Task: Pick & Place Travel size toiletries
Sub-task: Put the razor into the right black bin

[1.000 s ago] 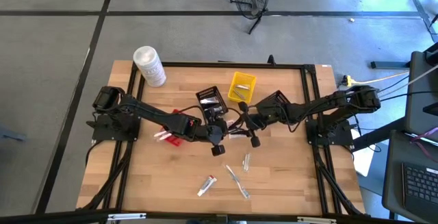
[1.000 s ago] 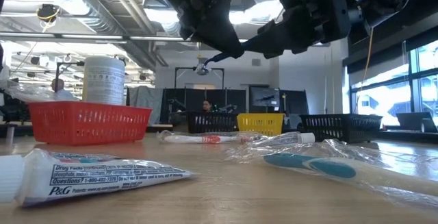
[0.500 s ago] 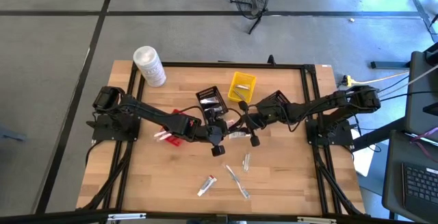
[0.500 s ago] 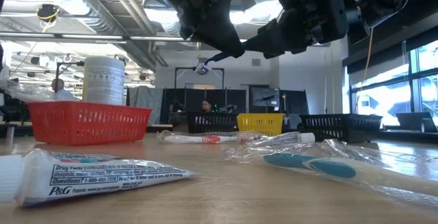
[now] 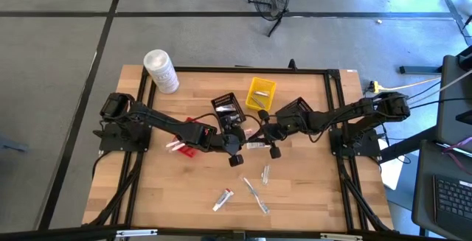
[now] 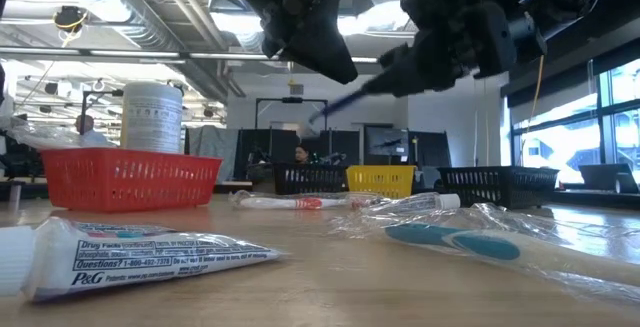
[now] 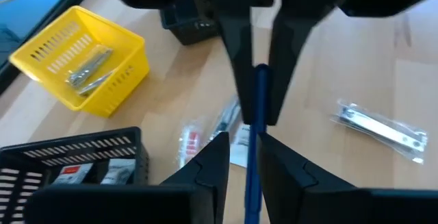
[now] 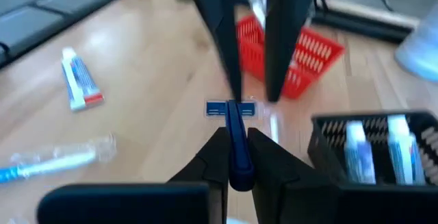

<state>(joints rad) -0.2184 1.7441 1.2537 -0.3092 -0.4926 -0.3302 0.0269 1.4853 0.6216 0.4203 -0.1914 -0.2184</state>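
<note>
A blue razor (image 8: 229,107) hangs in the air over the table's middle, between my two grippers. My right gripper (image 8: 236,157) is shut on its handle. In the high view it sits at the centre (image 5: 264,133). My left gripper (image 5: 237,138) faces it and is open. Its two fingers (image 8: 222,39) stand apart by the razor's handle. The razor's blue handle (image 7: 254,114) shows between them in the left wrist view. More toiletries lie on the table: a toothpaste tube (image 5: 223,198), a wrapped toothbrush (image 5: 256,195) and a sachet (image 5: 265,173). My right gripper pinches the razor's blue handle (image 8: 237,140) between its two fingers, which lie along it. The head (image 8: 229,107) sticks out past the fingertips toward my left gripper. The razor is clear of the table and slants down toward the table's left (image 6: 350,102).
A red basket (image 5: 190,148) lies under my left arm. A black basket (image 5: 227,108) holding items, a yellow basket (image 5: 259,93) and another black basket (image 5: 293,110) stand behind the grippers. A white tub (image 5: 160,70) stands at the far left. A small packet (image 5: 255,146) lies under the grippers.
The razor has come away from my left gripper's fingertips and stays in my right gripper. Its head end has swung down and a little toward the table's right, blurred in the low view. Both arms stay at the table's middle.
</note>
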